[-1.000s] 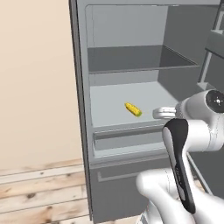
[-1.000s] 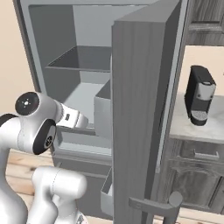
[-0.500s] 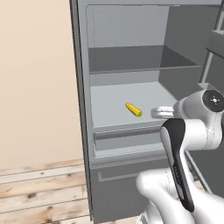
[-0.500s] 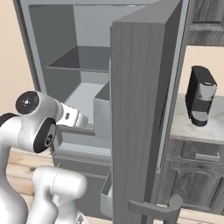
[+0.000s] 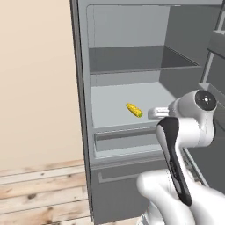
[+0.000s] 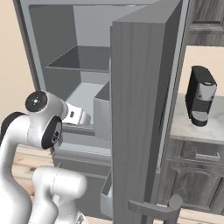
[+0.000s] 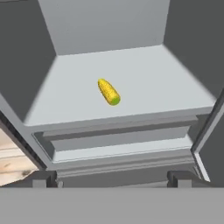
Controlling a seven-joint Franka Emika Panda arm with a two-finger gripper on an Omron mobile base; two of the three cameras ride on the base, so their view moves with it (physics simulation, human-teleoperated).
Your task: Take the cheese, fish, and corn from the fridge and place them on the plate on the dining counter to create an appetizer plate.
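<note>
The fridge (image 5: 184, 39) stands open in front of me with plain grey shelves. On its lower shelf lies the corn (image 5: 134, 110), a yellow cob with a green tip, alone near the shelf's middle. In the hand view the corn (image 7: 109, 92) sits straight ahead and above my gripper (image 7: 113, 179), whose fingertips (image 7: 43, 179) stand wide apart with nothing between them. The gripper hovers in front of the shelf's front edge, a short way right of the cob and apart from it. The cheese, fish, plate and dining counter are out of view.
A drawer (image 7: 118, 144) runs under the corn's shelf. The open fridge door (image 6: 140, 109) stands close on my right, with a bin on its inner side. A black coffee machine (image 6: 200, 96) sits on a counter further right. Wooden floor (image 5: 39, 193) lies to the left.
The arm has shifted only slightly. The corn lies where it did and the gripper stays open.
</note>
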